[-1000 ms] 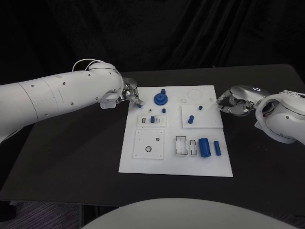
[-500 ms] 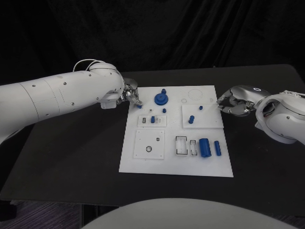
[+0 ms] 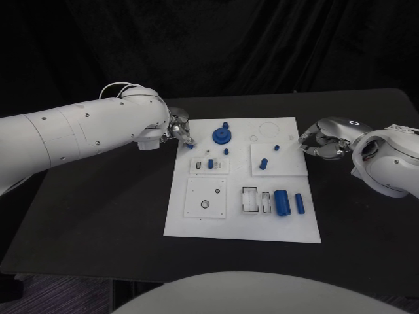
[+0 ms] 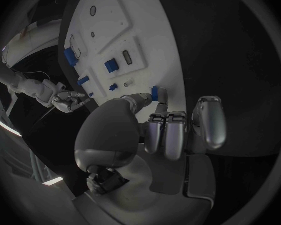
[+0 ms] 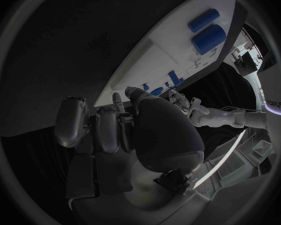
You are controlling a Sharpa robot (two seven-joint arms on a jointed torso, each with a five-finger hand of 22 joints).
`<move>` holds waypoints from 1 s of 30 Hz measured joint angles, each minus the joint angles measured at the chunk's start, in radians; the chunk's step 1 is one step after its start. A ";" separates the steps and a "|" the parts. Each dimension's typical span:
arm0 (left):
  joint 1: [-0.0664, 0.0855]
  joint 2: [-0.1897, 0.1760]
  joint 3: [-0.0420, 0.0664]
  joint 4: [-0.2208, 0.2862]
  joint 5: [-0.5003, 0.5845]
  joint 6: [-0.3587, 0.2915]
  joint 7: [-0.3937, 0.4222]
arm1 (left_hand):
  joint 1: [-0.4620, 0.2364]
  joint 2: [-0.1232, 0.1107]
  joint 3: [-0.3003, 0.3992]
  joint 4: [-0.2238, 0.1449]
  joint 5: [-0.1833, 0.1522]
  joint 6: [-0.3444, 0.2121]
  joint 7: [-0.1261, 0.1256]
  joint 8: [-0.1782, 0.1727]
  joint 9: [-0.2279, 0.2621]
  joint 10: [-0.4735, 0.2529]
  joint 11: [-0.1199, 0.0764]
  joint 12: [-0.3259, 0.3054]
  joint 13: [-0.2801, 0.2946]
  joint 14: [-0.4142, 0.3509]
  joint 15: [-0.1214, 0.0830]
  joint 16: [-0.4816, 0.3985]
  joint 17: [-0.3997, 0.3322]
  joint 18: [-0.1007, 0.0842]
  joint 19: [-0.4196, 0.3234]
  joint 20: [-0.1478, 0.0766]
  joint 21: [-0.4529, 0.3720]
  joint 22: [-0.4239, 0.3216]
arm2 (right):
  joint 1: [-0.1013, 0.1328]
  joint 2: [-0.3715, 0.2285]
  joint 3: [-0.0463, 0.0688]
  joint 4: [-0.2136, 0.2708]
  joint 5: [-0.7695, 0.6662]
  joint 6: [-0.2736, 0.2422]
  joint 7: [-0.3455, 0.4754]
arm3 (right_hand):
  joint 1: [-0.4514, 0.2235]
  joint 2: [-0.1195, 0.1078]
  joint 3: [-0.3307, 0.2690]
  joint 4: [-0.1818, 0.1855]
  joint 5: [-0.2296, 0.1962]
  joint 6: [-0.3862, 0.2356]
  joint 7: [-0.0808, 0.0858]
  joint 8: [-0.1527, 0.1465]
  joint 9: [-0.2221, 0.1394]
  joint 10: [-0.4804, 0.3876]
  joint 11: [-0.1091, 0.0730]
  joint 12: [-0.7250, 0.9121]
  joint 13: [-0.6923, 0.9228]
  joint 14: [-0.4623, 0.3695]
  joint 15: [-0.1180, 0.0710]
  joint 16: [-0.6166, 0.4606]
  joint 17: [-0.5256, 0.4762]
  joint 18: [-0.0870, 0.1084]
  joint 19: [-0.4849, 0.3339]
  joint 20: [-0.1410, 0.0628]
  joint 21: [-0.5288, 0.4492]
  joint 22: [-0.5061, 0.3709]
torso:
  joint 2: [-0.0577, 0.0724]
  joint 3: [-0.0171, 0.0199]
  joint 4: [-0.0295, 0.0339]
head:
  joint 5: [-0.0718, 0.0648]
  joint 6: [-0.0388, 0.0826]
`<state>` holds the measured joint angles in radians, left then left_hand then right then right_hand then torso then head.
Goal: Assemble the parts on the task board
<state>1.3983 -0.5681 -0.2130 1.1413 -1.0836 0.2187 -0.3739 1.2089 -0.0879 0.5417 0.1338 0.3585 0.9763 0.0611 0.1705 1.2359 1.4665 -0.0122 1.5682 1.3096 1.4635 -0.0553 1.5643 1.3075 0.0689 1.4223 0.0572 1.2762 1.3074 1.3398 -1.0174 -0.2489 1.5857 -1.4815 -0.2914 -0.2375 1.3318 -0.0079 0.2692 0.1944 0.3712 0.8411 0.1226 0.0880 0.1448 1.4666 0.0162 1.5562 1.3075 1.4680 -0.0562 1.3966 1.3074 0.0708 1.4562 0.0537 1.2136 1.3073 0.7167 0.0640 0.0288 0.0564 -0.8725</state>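
The white board [image 3: 241,190] lies flat in the middle of the black surface [image 3: 96,216], with an arm at each of its long sides near the far end.

The left hand [image 3: 179,128] sits at the board's far left corner. In the left wrist view its fingers [image 4: 167,134] are curled in, and a small blue part [image 4: 155,93] is pinched between the thumb and a fingertip, just at the board's edge.

The right hand [image 3: 320,139] rests just beside the board's right edge, close to its far end. In the right wrist view its fingers [image 5: 107,130] are curled toward the palm; a small blue bit shows at the tips, but I cannot tell whether the hand is holding anything.

On the board, a round blue knob [image 3: 221,135] stands near the far left, with a small blue peg [image 3: 226,152] just in front of it. A short blue piece [image 3: 211,163] stands in the small plate on the left. Two small blue pegs [image 3: 264,164] stand in the plate to the right of it. Nearer the robot, a thick blue cylinder [image 3: 280,202] and a thinner blue rod [image 3: 298,203] lie side by side, next to two empty rectangular slots [image 3: 250,199].
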 measured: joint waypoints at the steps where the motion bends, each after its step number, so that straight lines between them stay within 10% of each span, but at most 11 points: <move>1: 0.000 -0.001 0.000 0.001 0.012 -0.003 0.000 | 0.000 0.000 0.000 0.000 -0.001 0.000 0.000 0.000 0.003 0.000 0.000 0.000 0.000 0.000 0.000 0.000 0.000 0.000 0.000 0.000 0.000 0.000 | 0.000 0.000 0.000 0.000 0.000 0.000 0.000 | 0.000 0.000 0.000 0.000 0.000 0.000 0.000 0.000 0.000 0.000 0.000 0.000 0.000 0.000 0.000 0.000 0.000 0.000 0.000 0.000 0.000 0.000 | 0.000 0.0000 0.0001 | 0.000 0.000; 30: 0.000 -0.154 0.000 0.229 0.194 -0.167 -0.043 | -0.030 0.001 0.019 -0.014 -0.054 0.012 -0.002 0.016 0.016 0.000 0.000 0.000 0.000 0.000 0.000 0.000 0.000 0.000 0.000 0.000 0.004 0.000 | 0.000 -0.011 0.000 0.002 0.000 0.002 -0.003 | 0.000 0.000 0.003 -0.003 0.004 0.000 0.000 0.000 0.000 0.000 0.000 -0.004 0.000 0.000 0.000 -0.007 0.000 0.000 -0.004 0.004 -0.011 0.001 | -0.001 0.0000 0.0002 | 0.005 0.000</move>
<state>1.3980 -0.7222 -0.2132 1.3704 -0.8893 0.0519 -0.4169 1.1791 -0.0870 0.5608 0.1200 0.3043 0.9880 0.0594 0.1867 1.2519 1.4665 -0.0122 1.5682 1.3096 1.4635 -0.0553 1.5643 1.3075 0.0689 1.4223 0.0573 1.2801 1.3074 1.3398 -1.0283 -0.2489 1.5882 -1.4814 -0.2897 -0.2408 1.3318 -0.0080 0.2719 0.1916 0.3755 0.8411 0.1226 0.0880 0.1451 1.4666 0.0162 1.5521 1.3073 1.4680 -0.0562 1.3898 1.3074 0.0704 1.4526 0.0574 1.2023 1.3081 0.7158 0.0640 0.0290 0.0609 -0.8725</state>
